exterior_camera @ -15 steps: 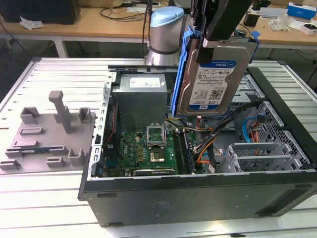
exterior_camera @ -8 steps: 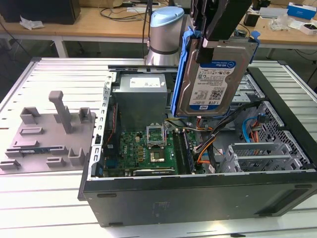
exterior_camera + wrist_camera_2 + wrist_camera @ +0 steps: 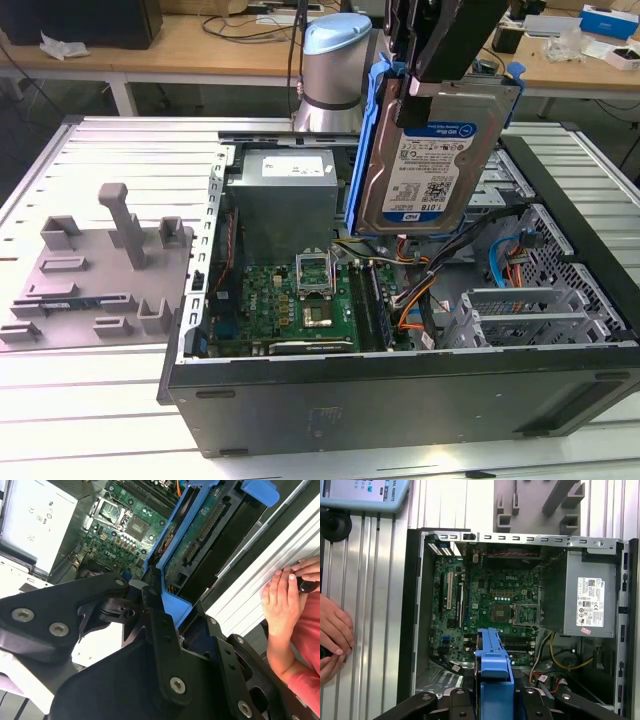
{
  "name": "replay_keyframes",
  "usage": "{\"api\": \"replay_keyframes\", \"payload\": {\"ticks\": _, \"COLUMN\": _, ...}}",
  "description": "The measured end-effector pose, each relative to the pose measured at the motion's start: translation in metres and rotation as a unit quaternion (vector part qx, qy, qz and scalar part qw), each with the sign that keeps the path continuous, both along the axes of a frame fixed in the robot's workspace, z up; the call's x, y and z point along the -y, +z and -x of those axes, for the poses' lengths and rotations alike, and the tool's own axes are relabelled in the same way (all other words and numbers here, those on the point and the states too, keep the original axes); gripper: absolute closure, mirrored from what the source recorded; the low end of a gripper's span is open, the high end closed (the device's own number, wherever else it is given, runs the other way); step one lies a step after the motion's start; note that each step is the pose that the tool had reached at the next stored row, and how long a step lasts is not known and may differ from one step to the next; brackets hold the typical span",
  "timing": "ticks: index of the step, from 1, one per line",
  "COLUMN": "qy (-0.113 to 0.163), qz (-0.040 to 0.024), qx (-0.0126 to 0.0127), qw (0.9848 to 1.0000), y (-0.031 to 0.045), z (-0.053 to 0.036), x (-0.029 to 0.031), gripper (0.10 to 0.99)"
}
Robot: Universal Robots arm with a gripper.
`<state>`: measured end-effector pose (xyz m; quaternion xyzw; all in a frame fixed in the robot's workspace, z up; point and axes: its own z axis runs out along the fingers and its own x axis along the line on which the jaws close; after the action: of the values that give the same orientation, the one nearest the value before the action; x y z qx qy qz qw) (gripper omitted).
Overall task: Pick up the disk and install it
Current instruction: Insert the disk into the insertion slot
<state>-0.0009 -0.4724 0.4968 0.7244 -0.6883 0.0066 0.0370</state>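
Exterior view: fingers clamp disk above open computer case on ribbed metal table; wooden benches behind.

I'm holding the disk clear above the open case; cables are crowding underneath, a person's hand resting alongside.

Wrist views look down; all share the motherboard.

Disk above computer case; motherboard inside.
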Motion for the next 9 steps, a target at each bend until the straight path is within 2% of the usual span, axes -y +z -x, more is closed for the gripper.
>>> {"api": "replay_keyframes", "payload": {"ticks": 3, "qy": 0.0, "qz": 0.0001, "qx": 0.0001, "qw": 1.0, "y": 0.0, "z": 0.0001, "x": -0.0002, "gripper": 0.718}}
{"api": "replay_keyframes", "payload": {"ticks": 5, "qy": 0.0, "qz": -0.0007, "qx": 0.0022, "qw": 1.0, "y": -0.0001, "z": 0.0018, "x": -0.0002, "gripper": 0.718}}
{"api": "replay_keyframes", "payload": {"ticks": 7, "qy": 0.0, "qz": -0.0102, "qx": 0.0115, "qw": 0.9999, "y": -0.0001, "z": 0.0081, "x": -0.0002, "gripper": 0.718}}
{"api": "replay_keyframes", "payload": {"ticks": 8, "qy": 0.0, "qz": -0.0218, "qx": 0.0176, "qw": 0.9996, "y": -0.0001, "z": 0.0105, "x": -0.0002, "gripper": 0.718}}
{"api": "replay_keyframes", "payload": {"ticks": 9, "qy": 0.0, "qz": -0.0268, "qx": 0.018, "qw": 0.9995, "y": -0.0001, "z": 0.0114, "x": 0.0003, "gripper": 0.718}}
